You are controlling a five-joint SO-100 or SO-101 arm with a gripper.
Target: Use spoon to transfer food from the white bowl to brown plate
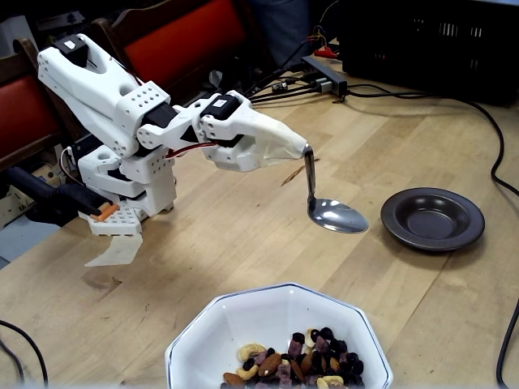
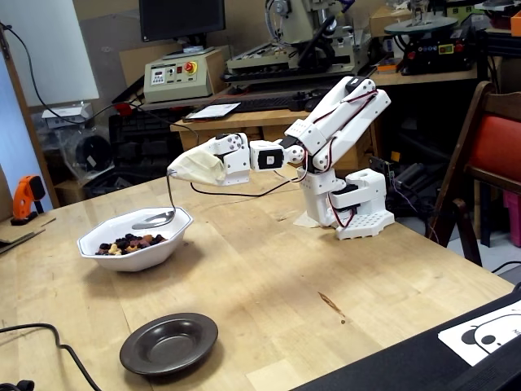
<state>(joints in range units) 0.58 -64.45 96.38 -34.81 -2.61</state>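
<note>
We see the arm stretched level over the desk (image 1: 243, 235). Its pincer (image 1: 293, 150), wrapped white so its state cannot be told, carries the spoon (image 1: 332, 212) hanging below, empty, between white bowl (image 1: 276, 324) and brown plate (image 1: 432, 219).

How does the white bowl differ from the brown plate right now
The white bowl is octagonal and deep; the brown plate is round and shallow with a wide flat rim. The white bowl looks the wider of the two. The white bowl holds the food, a heap of nuts and raisins, while the brown plate's well is empty. The spoon hangs between the white bowl and the brown plate. Both rest upright on the wooden table.
</note>
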